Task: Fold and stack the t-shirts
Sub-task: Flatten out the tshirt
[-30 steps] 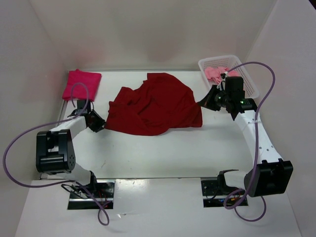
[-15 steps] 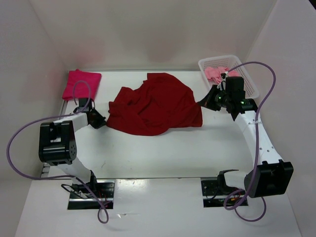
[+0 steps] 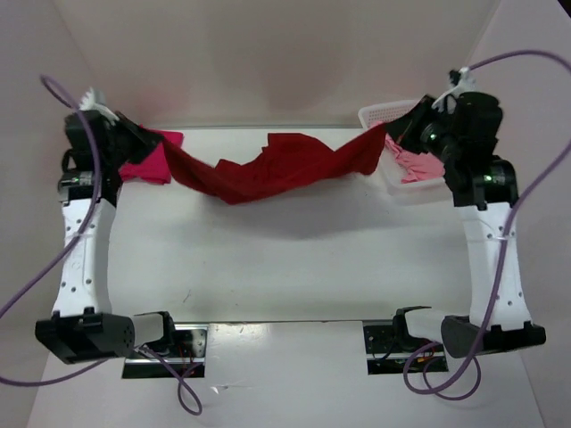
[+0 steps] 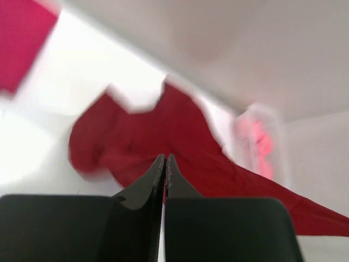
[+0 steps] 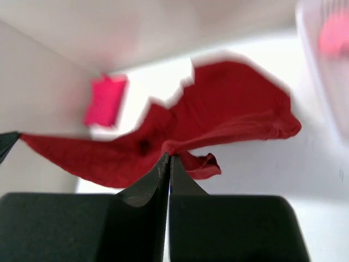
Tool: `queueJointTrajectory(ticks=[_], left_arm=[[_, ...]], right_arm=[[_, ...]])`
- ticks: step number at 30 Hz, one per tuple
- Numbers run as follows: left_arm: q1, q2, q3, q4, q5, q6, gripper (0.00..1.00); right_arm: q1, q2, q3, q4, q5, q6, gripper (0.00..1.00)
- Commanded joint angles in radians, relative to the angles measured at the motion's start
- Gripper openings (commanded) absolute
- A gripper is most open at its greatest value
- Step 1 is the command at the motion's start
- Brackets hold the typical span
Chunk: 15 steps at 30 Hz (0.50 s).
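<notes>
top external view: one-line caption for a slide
A dark red shirt hangs stretched between the left arm and right arm above the table.

Three t-shirts were counted: one dark red t-shirt (image 3: 268, 174), one crimson-pink t-shirt (image 3: 144, 168) and one light pink t-shirt (image 3: 419, 168). There was one white mesh basket (image 3: 382, 114). The robot arms numbered two, a left arm (image 3: 80, 250) and a right arm (image 3: 486, 259). Each carried one gripper, so there were two in all: the left gripper (image 4: 164, 164) and the right gripper (image 5: 166, 164). Each gripper showed two black fingers, making four together. Two purple cables (image 3: 517, 55) looped off the arms, one per side. One white table (image 3: 285, 276) lay beneath.
</notes>
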Motion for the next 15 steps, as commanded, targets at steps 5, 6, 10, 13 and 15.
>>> queueJointTrajectory(ticks=[5, 6, 10, 13, 15], left_arm=[[0.031, 0.043, 0.561, -0.168, 0.058, 0.022, 0.00], [0.031, 0.057, 0.697, -0.168, 0.049, 0.031, 0.00], [0.031, 0.117, 0.934, -0.159, 0.001, 0.031, 0.00], [0.031, 0.152, 1.031, -0.171, -0.065, 0.065, 0.00], [0.031, 0.178, 1.112, -0.171, -0.079, 0.088, 0.00]], right_arm=[[0.020, -0.001, 0.475, -0.049, 0.126, -0.024, 0.00], [0.035, 0.008, 0.578, -0.049, 0.155, -0.033, 0.00], [0.046, 0.083, 0.821, -0.049, 0.234, -0.033, 0.00], [0.046, 0.144, 0.952, -0.024, 0.234, -0.033, 0.00], [0.046, 0.183, 1.022, 0.000, 0.234, -0.033, 0.00]])
